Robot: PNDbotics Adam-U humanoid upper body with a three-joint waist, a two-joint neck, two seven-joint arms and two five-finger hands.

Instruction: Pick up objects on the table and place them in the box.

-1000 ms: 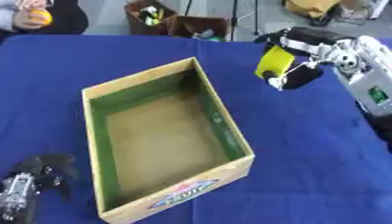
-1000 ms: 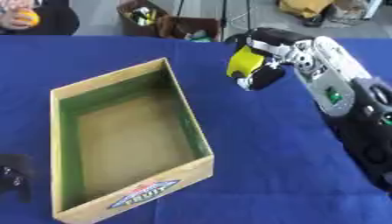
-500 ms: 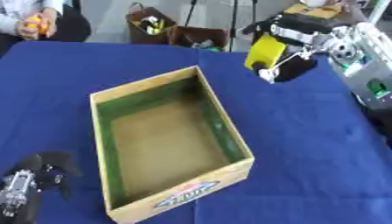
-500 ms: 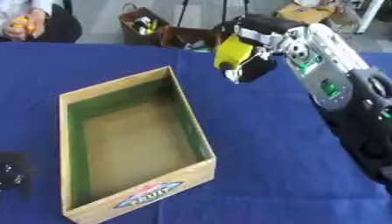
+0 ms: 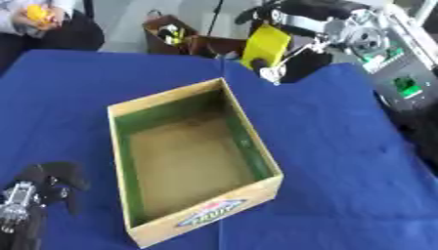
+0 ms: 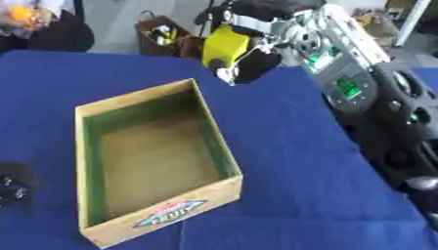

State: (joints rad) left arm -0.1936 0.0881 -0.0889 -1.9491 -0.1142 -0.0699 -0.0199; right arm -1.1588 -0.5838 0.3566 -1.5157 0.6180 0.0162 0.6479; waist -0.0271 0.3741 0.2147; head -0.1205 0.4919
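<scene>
An open wooden box (image 5: 256,188) with green inner walls and a bare floor sits on the blue table (image 5: 342,146). My right hand (image 5: 295,29) hangs in the air above the table beyond the box's far right corner, fingers curled round a yellow object (image 5: 265,45). At the lower left corner my left hand (image 5: 38,188) hovers above the table with its dark fingers loosely curled and nothing in them.
A person at the far left edge holds an orange thing (image 5: 36,12). Brown containers (image 5: 180,39) stand on the floor behind the table. My right arm (image 6: 359,83) runs along the right side. Bare blue cloth lies to the right of the box.
My right hand has lifted the yellow object up and moved it left, closer to the box's far corner. The camera has tilted too, shifting the whole scene. The left hand has stayed put.
</scene>
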